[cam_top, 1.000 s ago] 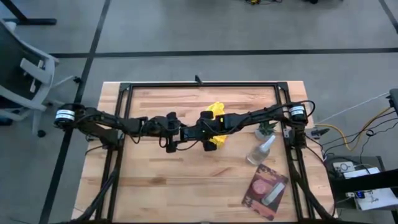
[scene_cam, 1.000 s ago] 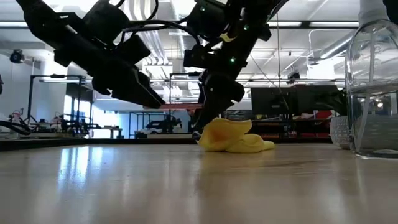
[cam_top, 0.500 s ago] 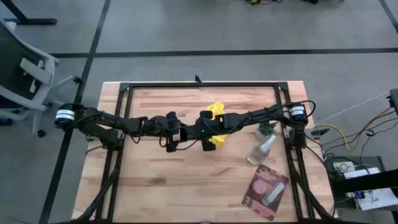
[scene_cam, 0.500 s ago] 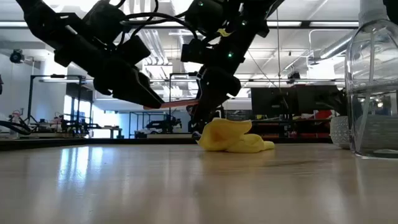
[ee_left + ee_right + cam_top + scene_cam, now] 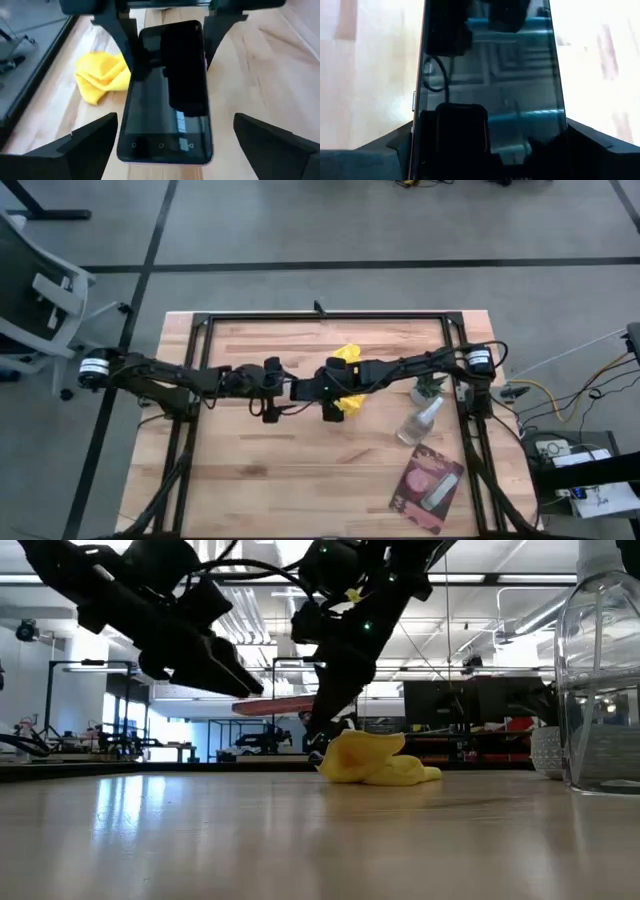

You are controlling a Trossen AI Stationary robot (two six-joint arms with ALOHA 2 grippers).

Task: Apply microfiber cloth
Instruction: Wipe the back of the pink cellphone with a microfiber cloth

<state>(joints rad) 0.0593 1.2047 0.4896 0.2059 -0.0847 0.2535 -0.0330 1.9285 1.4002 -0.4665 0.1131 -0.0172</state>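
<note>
High view showed both arms meeting over the middle of the wooden surface (image 5: 250, 480), the left gripper (image 5: 283, 392) and the right gripper (image 5: 312, 387) almost tip to tip, with the yellow cloth (image 5: 347, 356) lying crumpled on the boards partly under the right arm. A clear spray bottle (image 5: 420, 423), a small potted plant (image 5: 430, 388) and a pink-and-dark packet (image 5: 428, 488) sat well apart on the right side. Low view put the cloth (image 5: 375, 760) bunched on the surface, untouched, while the right gripper (image 5: 300, 708) held a thin reddish-edged slab level above and just beside it, and the left gripper (image 5: 240, 682) hung close by. Left wrist view made the slab out as a phone (image 5: 167, 95), screen up, gripped at its far end by the right arm's jaws, while the left arm's own jaws stood wide to either side of the near end, empty; the cloth (image 5: 102, 76) lay off to one side on the boards. Right wrist view was filled by the phone (image 5: 487, 75) clamped between that arm's jaws. By my reading the phone was being presented for wiping and the cloth had not yet been fetched; the next move would call for the free left arm to swing over, pinch a fold of cloth and bring it to the screen.
</note>
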